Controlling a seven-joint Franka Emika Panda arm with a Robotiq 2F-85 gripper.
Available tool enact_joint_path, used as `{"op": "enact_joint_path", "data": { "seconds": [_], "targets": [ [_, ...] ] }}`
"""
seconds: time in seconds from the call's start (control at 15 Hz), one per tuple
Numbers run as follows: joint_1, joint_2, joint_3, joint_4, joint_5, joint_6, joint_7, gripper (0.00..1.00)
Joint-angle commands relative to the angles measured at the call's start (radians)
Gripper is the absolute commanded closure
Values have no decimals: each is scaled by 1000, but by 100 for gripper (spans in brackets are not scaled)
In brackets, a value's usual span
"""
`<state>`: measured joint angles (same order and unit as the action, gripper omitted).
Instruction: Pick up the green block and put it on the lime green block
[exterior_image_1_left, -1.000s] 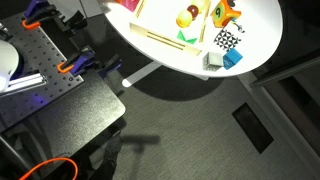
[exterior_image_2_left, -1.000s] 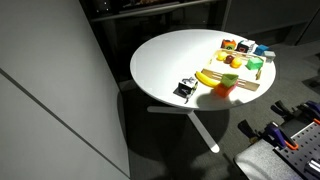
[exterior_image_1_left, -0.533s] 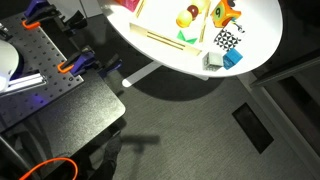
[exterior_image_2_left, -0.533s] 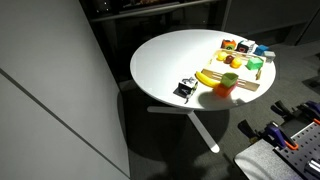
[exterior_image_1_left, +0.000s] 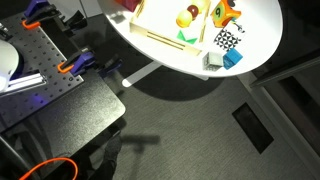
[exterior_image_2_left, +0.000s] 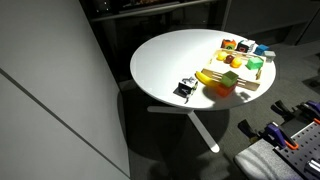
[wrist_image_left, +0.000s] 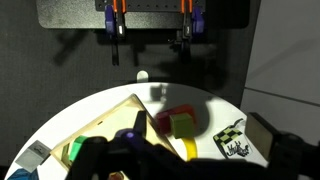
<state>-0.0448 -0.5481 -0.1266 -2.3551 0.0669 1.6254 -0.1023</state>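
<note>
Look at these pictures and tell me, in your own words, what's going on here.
A robot arm is working over a round white table that holds a cluster of toy blocks. Its claw hangs above the toys in the wrist view, its two fingers wide open. The green block lies among the toys, not yet picked up. The lime green block has nothing on top of it.
</note>
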Motion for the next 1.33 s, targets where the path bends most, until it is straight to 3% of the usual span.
{"op": "enact_joint_path", "data": {
  "seconds": [0.0, 0.67, 1.27],
  "targets": [
    [-34, 64, 10, 11, -43, 73, 19, 0],
    [-93, 188, -8, 3, -127, 223, 50, 0],
    [-121, 318, -41, 13, -118, 375, 45, 0]
  ]
}}
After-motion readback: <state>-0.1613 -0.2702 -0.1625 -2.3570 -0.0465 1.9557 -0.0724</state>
